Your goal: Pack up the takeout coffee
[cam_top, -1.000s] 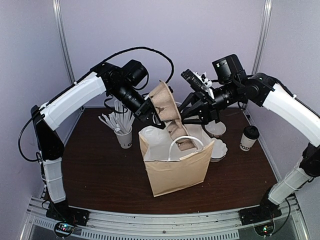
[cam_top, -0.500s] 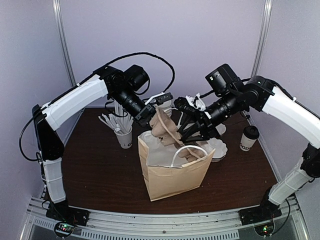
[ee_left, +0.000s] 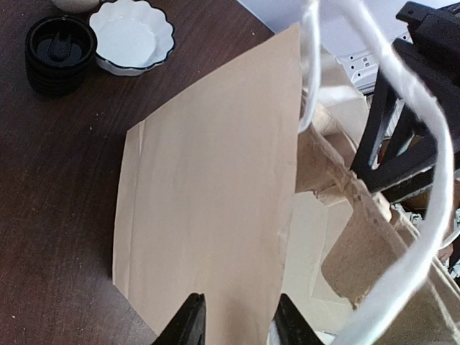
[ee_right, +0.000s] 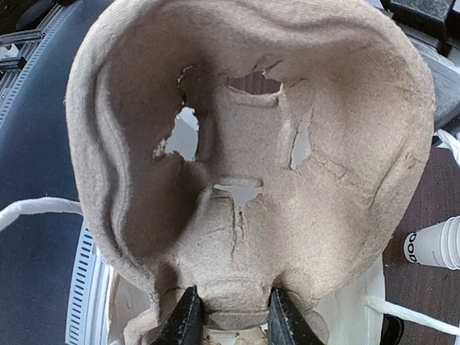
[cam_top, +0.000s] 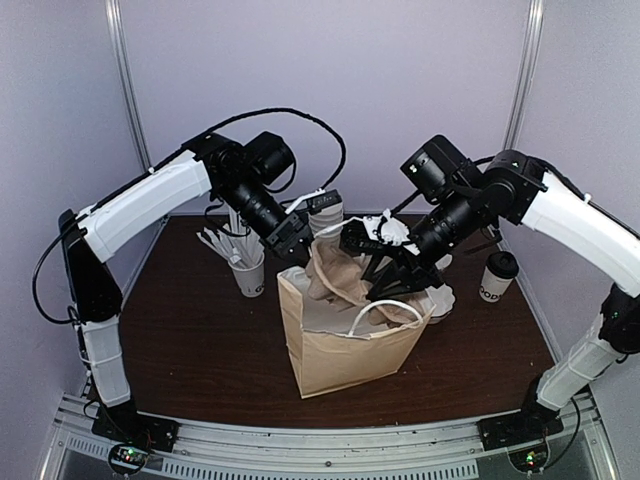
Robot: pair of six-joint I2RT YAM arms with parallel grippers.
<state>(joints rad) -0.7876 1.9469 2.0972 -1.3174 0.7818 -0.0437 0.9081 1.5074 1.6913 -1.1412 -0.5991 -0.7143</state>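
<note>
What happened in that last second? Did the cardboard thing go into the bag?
The moulded brown pulp cup carrier came down from above the brown paper bag partway into its mouth. The right gripper still grips it; the left gripper has opened, seemingly letting go. Bag, black-lidded white paper cup and white cup of straws stayed put.

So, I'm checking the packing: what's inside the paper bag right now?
A cardboard cup tray sits partly inside the paper bag, its top sticking out, pinched by the right gripper. The tray and the bag walls hide the bag's bottom, so anything beneath cannot be seen.
</note>
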